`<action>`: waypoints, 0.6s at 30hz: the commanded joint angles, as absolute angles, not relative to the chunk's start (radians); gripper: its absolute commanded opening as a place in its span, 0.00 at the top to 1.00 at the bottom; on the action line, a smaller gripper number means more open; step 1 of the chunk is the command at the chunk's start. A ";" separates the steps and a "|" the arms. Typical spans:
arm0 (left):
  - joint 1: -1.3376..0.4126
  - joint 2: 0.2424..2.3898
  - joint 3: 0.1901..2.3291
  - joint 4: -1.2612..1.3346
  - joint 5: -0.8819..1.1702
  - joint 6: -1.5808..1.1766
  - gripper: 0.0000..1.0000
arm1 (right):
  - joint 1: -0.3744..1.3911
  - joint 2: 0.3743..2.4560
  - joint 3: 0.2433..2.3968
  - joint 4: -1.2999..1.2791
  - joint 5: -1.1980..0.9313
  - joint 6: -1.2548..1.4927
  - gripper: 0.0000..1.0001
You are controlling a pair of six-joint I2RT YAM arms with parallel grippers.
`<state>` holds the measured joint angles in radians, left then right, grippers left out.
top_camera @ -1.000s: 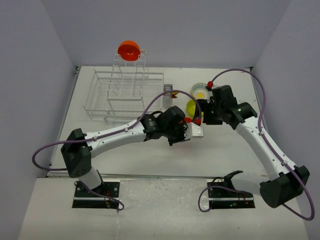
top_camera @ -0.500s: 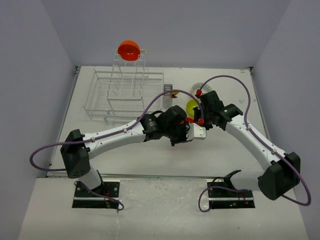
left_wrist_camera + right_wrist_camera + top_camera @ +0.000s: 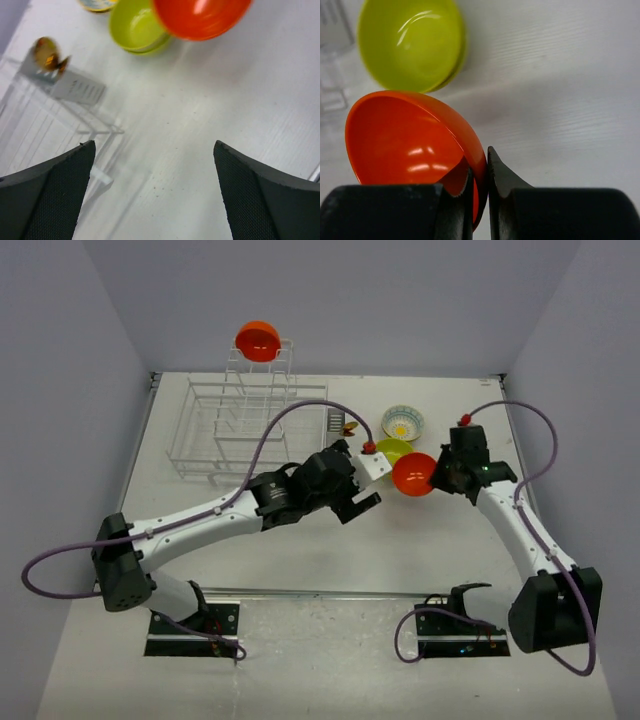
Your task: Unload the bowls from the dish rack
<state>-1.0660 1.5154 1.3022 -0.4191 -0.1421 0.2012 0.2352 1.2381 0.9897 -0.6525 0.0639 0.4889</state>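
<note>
An orange bowl [image 3: 413,474] hangs tilted above the table, its rim pinched in my shut right gripper [image 3: 438,476]. In the right wrist view the bowl's wall [image 3: 410,145] sits between the two fingers of that gripper [image 3: 480,186]. A lime-green bowl [image 3: 392,451] [image 3: 410,45] stands on the table just behind it, and a flower-patterned bowl [image 3: 402,422] farther back. Another orange bowl [image 3: 258,340] rests on the top tier of the white wire dish rack [image 3: 245,425]. My left gripper [image 3: 362,504] [image 3: 155,190] is open and empty over bare table, left of the held bowl [image 3: 200,17].
A grey cutlery basket [image 3: 337,423] [image 3: 75,87] on the rack's right end holds a small amber-coloured item [image 3: 47,52]. Grey walls close in the table on the left, back and right. The purple cables arch over both arms.
My left gripper opened, let go of the orange bowl and drew back to the left. My right gripper shut on the bowl's rim and carried it to the right.
</note>
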 commanded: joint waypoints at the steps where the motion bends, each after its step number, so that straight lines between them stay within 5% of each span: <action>1: -1.037 1.361 1.264 -0.279 -0.502 -0.068 0.00 | 0.065 1.129 0.898 -0.494 0.140 0.592 1.00; 11: -0.879 1.270 1.426 -0.541 -0.920 -0.615 0.00 | -0.118 1.382 0.925 -0.373 0.164 0.646 1.00; 18: -0.704 1.276 1.566 -0.482 -0.815 -0.630 0.00 | -0.121 1.580 1.017 -0.357 0.097 0.667 0.92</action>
<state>-0.7799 1.2789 1.4513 -0.5022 -0.8085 -0.5541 -0.1188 1.5894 0.9592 -0.4152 0.1226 0.6331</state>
